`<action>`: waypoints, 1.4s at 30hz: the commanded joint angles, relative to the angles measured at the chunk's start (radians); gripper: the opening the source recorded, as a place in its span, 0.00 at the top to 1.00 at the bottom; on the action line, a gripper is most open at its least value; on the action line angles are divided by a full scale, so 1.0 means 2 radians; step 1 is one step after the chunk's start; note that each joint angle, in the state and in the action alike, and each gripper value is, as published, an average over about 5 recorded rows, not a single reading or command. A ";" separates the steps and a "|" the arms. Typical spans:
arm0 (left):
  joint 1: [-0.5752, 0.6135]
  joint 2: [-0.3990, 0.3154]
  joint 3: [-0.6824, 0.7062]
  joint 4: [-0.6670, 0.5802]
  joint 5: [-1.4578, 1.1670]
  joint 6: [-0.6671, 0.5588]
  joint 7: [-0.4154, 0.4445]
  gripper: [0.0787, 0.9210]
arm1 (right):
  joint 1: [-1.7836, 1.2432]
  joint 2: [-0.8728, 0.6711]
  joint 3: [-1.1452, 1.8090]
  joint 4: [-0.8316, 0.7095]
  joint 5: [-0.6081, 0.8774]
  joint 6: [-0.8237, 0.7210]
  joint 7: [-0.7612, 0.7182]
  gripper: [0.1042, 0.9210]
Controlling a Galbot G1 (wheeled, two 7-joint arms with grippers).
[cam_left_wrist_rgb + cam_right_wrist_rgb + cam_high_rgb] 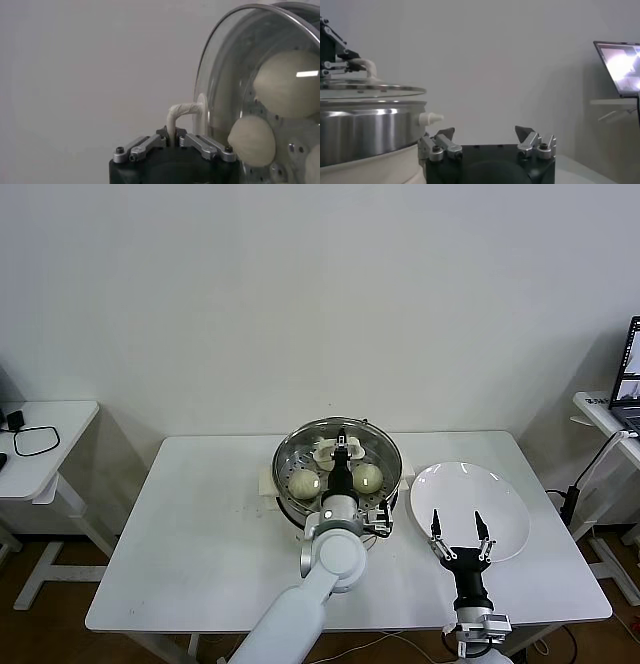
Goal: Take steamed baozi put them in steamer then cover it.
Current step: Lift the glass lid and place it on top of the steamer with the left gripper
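The left gripper [342, 446] is clamped on the cream handle [181, 113] of the glass lid [370, 90], held just above the steamer [385, 479] near the table's [200, 534] far edge. Through the glass, steamed baozi [304, 483] sit inside the basket. Toward the right edge lies a white plate [500, 514] — the right gripper [458, 536] hangs over its near rim, jaws spread wide, holding nothing.
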 commanded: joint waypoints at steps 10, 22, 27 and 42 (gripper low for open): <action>0.001 -0.006 -0.008 0.013 0.000 -0.007 -0.005 0.87 | 0.001 0.000 -0.001 -0.001 -0.001 0.001 -0.002 0.12; 0.005 -0.009 -0.011 0.015 -0.001 -0.019 -0.012 0.87 | 0.003 -0.001 -0.003 -0.006 -0.003 0.002 -0.003 0.12; 0.019 -0.002 -0.010 -0.004 0.000 -0.028 -0.020 0.86 | 0.004 -0.001 -0.005 -0.008 -0.003 0.002 -0.004 0.12; 0.128 0.064 -0.018 -0.159 -0.009 -0.028 -0.015 0.40 | 0.010 -0.007 -0.013 -0.016 -0.004 0.005 -0.005 0.12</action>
